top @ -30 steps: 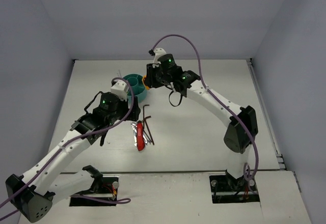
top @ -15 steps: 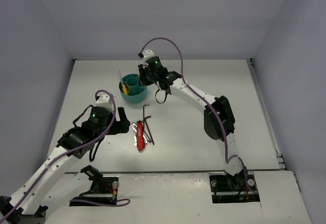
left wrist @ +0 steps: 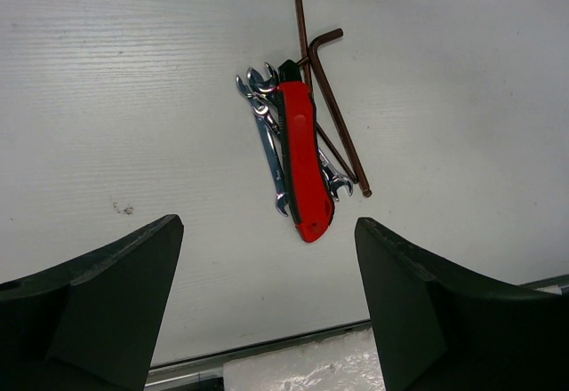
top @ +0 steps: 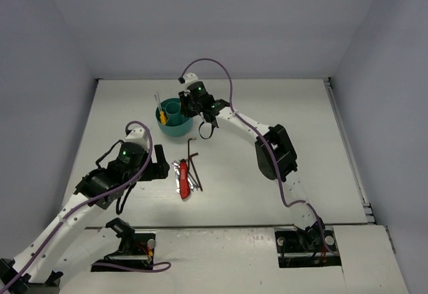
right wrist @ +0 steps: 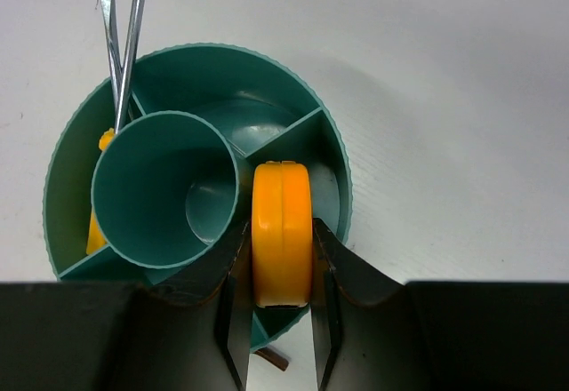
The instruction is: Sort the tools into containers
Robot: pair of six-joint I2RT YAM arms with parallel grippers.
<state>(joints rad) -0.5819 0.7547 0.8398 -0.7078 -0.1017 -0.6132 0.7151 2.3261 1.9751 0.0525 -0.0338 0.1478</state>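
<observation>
The round teal organiser (top: 172, 124) stands at the back of the table. In the right wrist view its rim (right wrist: 333, 142) and central ring (right wrist: 164, 191) show from above. My right gripper (right wrist: 281, 231) is shut on the small yellow tape measure (right wrist: 282, 231) and holds it on edge over a right-hand compartment. Orange-yellow-handled screwdrivers (right wrist: 120, 44) stand in a left compartment. The red-handled tool (left wrist: 300, 155), silver wrenches (left wrist: 267, 147) and black hex keys (left wrist: 336, 107) lie together on the table. My left gripper (left wrist: 267, 267) is open and empty, above the table near them.
The pile of tools lies mid-table in the top view (top: 184, 177), right of my left gripper (top: 160, 164). The table's near edge (left wrist: 267, 351) runs just below the left fingers. The right arm's cable loops above the organiser (top: 214, 63).
My right gripper has moved left with the tape measure, from beside the organiser to above it. My left arm has pulled back from the organiser toward the near left.
</observation>
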